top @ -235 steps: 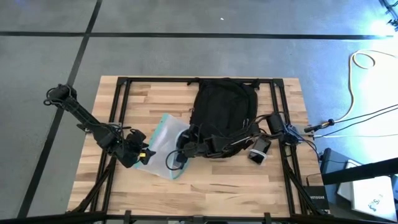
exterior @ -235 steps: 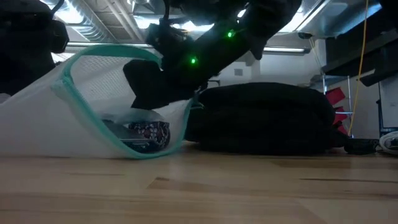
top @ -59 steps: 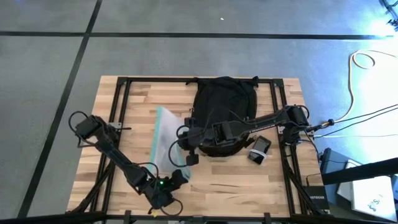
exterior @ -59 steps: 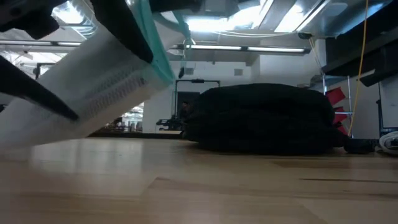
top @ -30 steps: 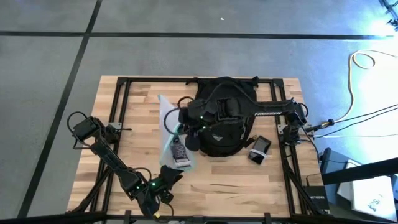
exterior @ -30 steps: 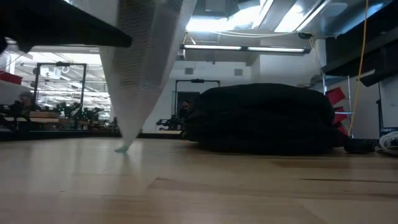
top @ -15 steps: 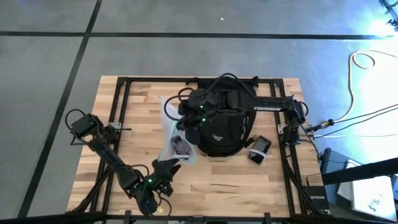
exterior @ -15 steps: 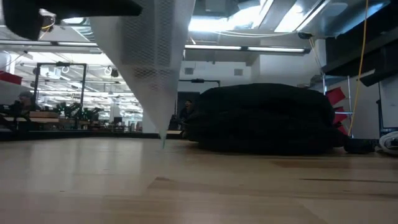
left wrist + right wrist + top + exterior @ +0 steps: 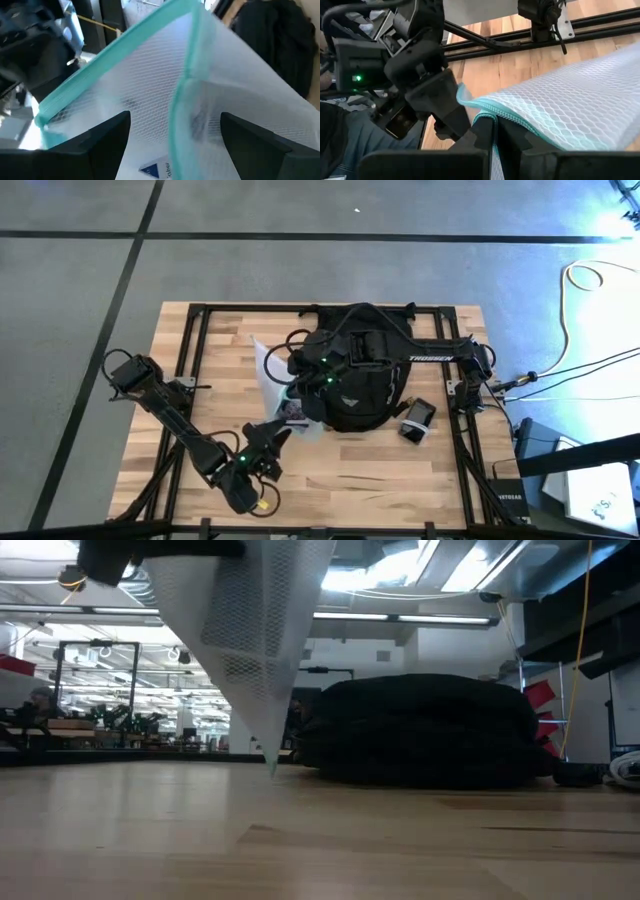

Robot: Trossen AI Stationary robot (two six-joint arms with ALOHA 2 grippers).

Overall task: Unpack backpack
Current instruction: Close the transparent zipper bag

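Backpack (image 9: 362,365): black, lying flat at the far middle of the bench (image 9: 400,480).
Mesh pouch (image 9: 278,395): teal-edged, just beside the backpack's left flank; hanging, one corner down near the wood.
Right gripper (image 9: 495,131): above the backpack's left edge, fingers pressed together, pinching the pouch hem.
Left gripper (image 9: 272,437): in front of the backpack, facing the pouch, fingers spread, holding nothing.
Change: pouch lifted off the bench within two seconds; left gripper has moved nearer.
Meaning: likely handover or set-down next.
Phone (image 9: 417,418): beside the backpack's right front.
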